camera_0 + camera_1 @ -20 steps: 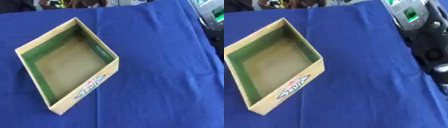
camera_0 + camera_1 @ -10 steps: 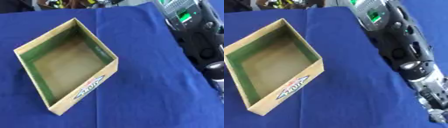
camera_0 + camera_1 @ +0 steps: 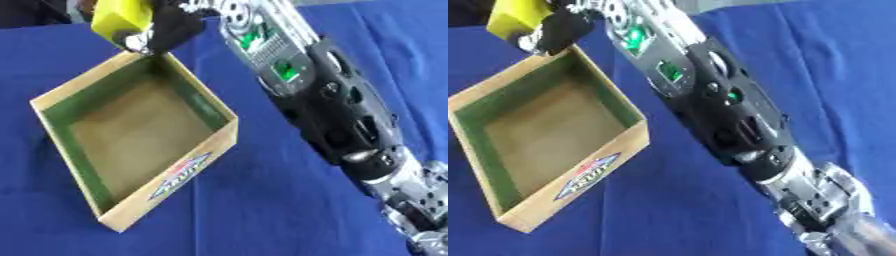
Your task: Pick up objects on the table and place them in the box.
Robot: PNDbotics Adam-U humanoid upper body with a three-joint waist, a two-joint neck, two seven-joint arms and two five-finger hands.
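One yellow block clasped in right hand, above far corner of cardboard box.

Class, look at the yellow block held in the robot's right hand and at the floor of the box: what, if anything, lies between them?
Nothing: the yellow block, in the right hand, hangs above the box far corner; left eye view.

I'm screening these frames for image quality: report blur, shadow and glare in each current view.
Left eye view: soft throughout; the right hand and yellow object look smeared; the box casts a faint shadow on the blue cloth. Right eye view: similar softness, the forearm's lower end is blurriest; no strong glare in either.
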